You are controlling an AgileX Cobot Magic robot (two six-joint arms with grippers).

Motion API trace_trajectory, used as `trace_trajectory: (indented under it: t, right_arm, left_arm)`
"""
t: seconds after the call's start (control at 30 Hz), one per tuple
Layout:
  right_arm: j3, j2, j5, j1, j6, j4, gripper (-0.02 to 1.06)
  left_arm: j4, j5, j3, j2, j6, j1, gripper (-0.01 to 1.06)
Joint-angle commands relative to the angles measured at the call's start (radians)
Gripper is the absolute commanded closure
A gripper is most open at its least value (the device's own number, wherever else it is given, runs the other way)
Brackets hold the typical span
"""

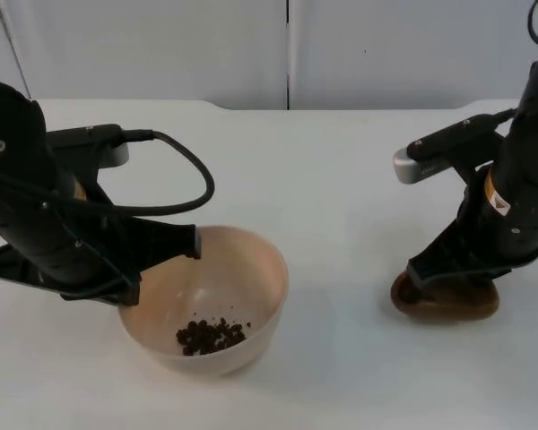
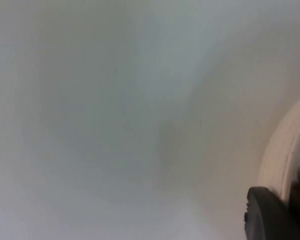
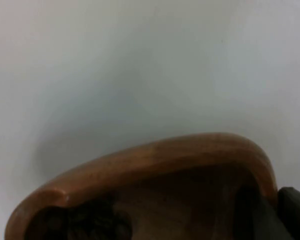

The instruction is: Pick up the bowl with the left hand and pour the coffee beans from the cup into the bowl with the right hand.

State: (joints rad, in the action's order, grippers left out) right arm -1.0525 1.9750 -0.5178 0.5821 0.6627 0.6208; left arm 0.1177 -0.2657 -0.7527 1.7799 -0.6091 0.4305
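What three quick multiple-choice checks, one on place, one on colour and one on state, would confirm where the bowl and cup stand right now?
1. Where are the coffee beans?
A. In the bowl
B. Scattered on the table
C. On the right gripper

2. What colour is the bowl?
A. Blue
B. Cream
C. Black

3. How is the wooden cup?
A. Raised over the bowl
B. Low at the table, at the right gripper
C. Inside the bowl

Answers: 1 A, a dark heap lies on the bowl's floor. 2 B, its wall is pale cream in the top view. 3 B, the cup sits low, far from the bowl; the left gripper is at the bowl's rim.
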Motion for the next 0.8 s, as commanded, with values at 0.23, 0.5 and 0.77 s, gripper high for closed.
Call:
trace_trajectory:
  t: [0.23, 0.5, 0.77]
  right_arm:
    - [0.003, 0.023, 0.013, -0.006, 0.001, 0.032, 1.05]
    - [0.003, 0.029, 0.038, -0.006, 0.022, 0.035, 1.05]
    - [0.003, 0.029, 0.035, -0.006, 0.021, 0.058, 1.05]
  left_arm:
    - [0.003, -0.020, 0.002, 0.011, 0.002, -0.002, 1.05]
    - [0.003, -0.024, 0.002, 0.011, 0.002, -0.002, 1.05]
    - [0.003, -0.028, 0.002, 0.011, 0.002, -0.002, 1.05]
